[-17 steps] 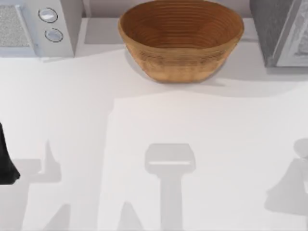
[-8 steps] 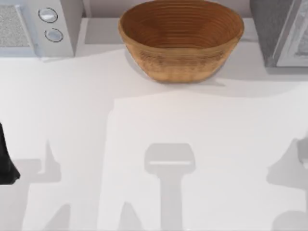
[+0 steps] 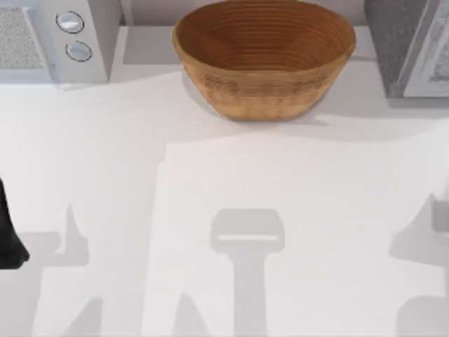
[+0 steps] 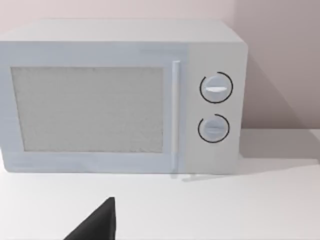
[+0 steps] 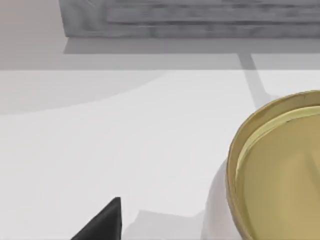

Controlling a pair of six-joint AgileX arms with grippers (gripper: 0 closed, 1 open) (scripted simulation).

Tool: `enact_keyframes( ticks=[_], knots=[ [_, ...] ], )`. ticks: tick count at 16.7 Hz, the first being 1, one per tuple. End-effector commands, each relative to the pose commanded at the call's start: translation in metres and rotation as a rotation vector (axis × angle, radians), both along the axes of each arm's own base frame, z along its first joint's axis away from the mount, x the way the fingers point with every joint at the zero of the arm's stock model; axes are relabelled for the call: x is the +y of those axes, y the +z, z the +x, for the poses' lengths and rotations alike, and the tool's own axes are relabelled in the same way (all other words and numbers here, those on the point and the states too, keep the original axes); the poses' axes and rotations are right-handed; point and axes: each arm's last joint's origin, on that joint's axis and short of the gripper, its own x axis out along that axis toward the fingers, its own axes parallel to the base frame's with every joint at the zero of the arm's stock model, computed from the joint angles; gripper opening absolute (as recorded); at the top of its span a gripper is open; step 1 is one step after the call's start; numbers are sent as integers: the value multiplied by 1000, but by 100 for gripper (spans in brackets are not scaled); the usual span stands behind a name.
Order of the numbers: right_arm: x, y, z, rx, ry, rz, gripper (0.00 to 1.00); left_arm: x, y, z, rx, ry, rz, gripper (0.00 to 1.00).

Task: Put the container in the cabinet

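Note:
The container (image 5: 280, 172) is a round, olive-yellow vessel with a paler inner rim, standing on the white table in the right wrist view. The cabinet is a grey wood-grain box at the table's back right corner (image 3: 407, 45), and its base (image 5: 190, 17) lies beyond the container. One dark fingertip (image 5: 102, 224) of my right gripper shows beside the container, apart from it. My left arm (image 3: 8, 235) rests at the table's left edge, and one of its fingertips (image 4: 97, 224) points toward the microwave.
A white microwave (image 3: 52, 38) with two round knobs stands at the back left, its door shut (image 4: 90, 107). A large woven brown basket (image 3: 263, 56) sits at the back middle. Arm shadows fall across the white table (image 3: 224, 175).
The right arm's shadow at the table's right edge has shifted farther back and toward the right edge. The left arm, basket and microwave have stayed still.

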Motion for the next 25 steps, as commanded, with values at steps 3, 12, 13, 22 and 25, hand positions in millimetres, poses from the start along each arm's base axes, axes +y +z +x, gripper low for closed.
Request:
enact_keyframes(
  ticks=[3,12,13,22,25],
  knots=[
    [0,0,0,0,0,0,62,0,0,0,0,0,0,100],
    [0,0,0,0,0,0,0,0,0,0,0,0,0,100],
    [0,0,0,0,0,0,0,0,0,0,0,0,0,100],
    [-1,2,1,-2,-2,0,0,0,0,0,0,0,0,100],
    [-2,13,7,-14,-1,-2,0,0,0,0,0,0,0,100]
  ],
)
